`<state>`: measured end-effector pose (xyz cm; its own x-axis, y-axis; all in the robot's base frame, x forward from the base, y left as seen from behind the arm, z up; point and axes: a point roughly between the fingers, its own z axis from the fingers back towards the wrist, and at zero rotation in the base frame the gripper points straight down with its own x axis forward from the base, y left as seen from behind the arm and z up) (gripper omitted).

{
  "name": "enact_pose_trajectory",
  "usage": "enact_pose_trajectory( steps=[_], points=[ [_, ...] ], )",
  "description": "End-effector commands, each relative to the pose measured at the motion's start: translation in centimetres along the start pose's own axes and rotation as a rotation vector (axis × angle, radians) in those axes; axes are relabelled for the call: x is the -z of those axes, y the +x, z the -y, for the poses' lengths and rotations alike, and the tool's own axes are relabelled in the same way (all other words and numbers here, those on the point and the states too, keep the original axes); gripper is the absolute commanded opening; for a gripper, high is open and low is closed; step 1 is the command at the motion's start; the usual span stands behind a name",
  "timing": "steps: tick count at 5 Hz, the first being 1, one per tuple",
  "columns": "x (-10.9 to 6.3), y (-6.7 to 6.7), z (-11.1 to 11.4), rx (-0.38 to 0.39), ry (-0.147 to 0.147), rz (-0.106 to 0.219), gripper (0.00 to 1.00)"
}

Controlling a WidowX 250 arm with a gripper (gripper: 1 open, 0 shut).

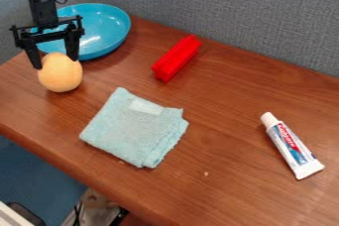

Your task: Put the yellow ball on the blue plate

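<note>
Yellow ball (59, 72) sits on table (225, 111), left edge of frame, just below blue plate (99, 29) at upper left. My gripper (50, 44) hangs above ball, jaws spread wide, nothing held; I judge it staged to straddle ball for grasp.

Yellow ball (58, 72): smooth, matte, yellow-orange, egg-shaped. Rests on wooden tabletop near left edge, long axis roughly upright with slight tilt. Not on plate. Upper part partly overlapped by dark structure in view.

Blue plate (106, 30): round, shallow, glossy, bright blue, bowl-like with raised rim. Sits upright on tabletop at back left corner, behind ball and slightly to its right. Much wider than ball. Left portion hidden. Visible interior empty. Ball and plate close; contact cannot be confirmed.
</note>
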<state>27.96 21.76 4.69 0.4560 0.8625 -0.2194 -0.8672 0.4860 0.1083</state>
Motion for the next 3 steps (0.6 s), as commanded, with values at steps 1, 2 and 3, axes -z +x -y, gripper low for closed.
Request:
enact_pose_trajectory(
  steps=[1, 2, 3],
  points=[
    [0.45, 0.31, -0.68, -0.023, -0.001, -0.006, 0.00],
    [0.69, 0.39, -0.60, -0.021, 0.000, -0.010, 0.00],
    [0.76, 0.41, -0.54, -0.018, 0.001, -0.014, 0.00]
  ],
)
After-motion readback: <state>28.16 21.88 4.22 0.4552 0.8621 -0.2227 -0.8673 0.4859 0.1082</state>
